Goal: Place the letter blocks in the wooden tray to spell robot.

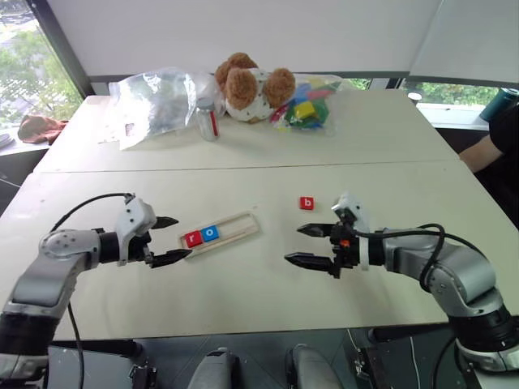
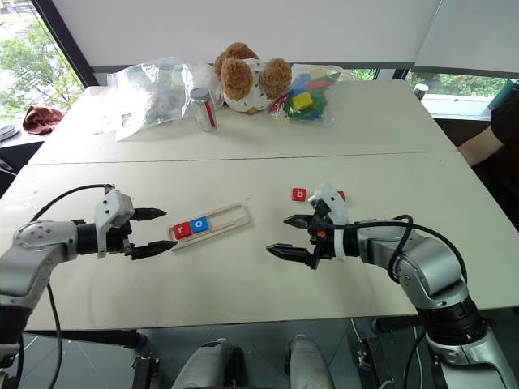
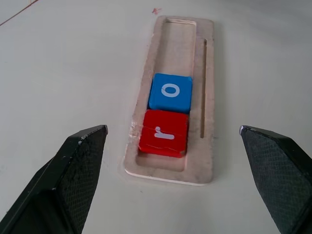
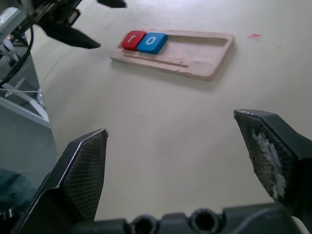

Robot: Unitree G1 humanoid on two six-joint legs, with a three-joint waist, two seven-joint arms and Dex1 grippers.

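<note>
Pale tables (image 1: 243, 130) before white blinds (image 1: 243, 32), daylit windows (image 1: 24, 73) with greenery.

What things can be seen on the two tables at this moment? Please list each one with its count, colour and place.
wooden tray: one, pale wood, near table, between the grippers.
letter blocks in tray: two, red r and blue o, at the tray's left end.
letter block b: one, red, loose on the near table, right of the tray.
teddy bear: one, brown and white, far table.
bag of toy blocks: one, multicoloured, right of the bear.
clear plastic bag: one, left of the bear.
small bottle: one, clear with red, beside the bear.
cloth: one, reddish, past the far table's left edge.
left gripper: black, open.
right gripper: black, open.
</note>
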